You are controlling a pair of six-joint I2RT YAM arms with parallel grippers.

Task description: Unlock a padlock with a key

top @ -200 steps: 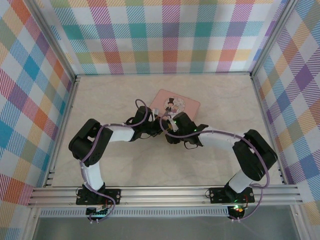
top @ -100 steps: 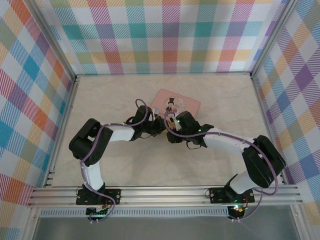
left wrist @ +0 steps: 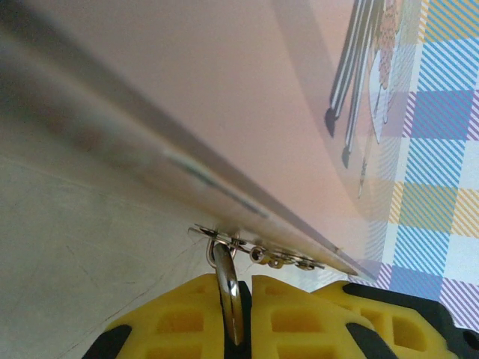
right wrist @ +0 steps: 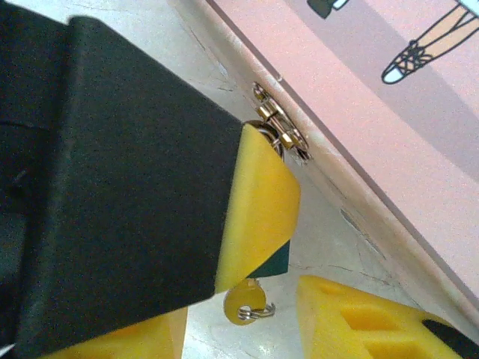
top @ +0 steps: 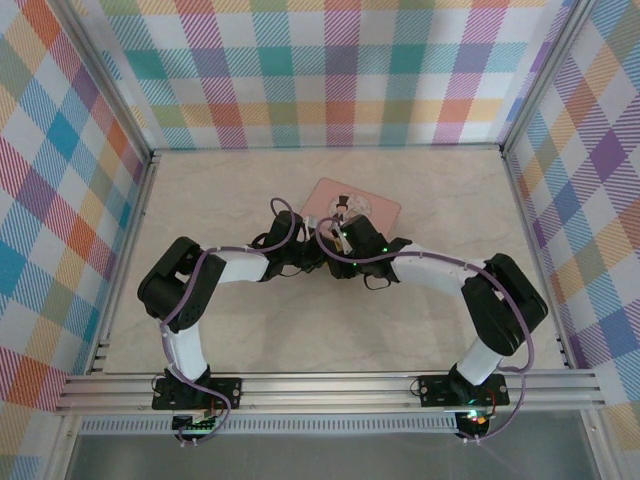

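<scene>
While left jaws pinch padlock [left wrist: 228, 295], key [right wrist: 247, 303] between parted right jaws

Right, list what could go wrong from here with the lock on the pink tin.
1. The left gripper is clamped on the padlock by its silvery shackle, right at the clasp. A pull or twist could drag the pink tin or bend the clasp.
2. The right gripper is open and very close to the left gripper's finger. In that tight spot the two could collide and knock the lock out of the grip.
</scene>
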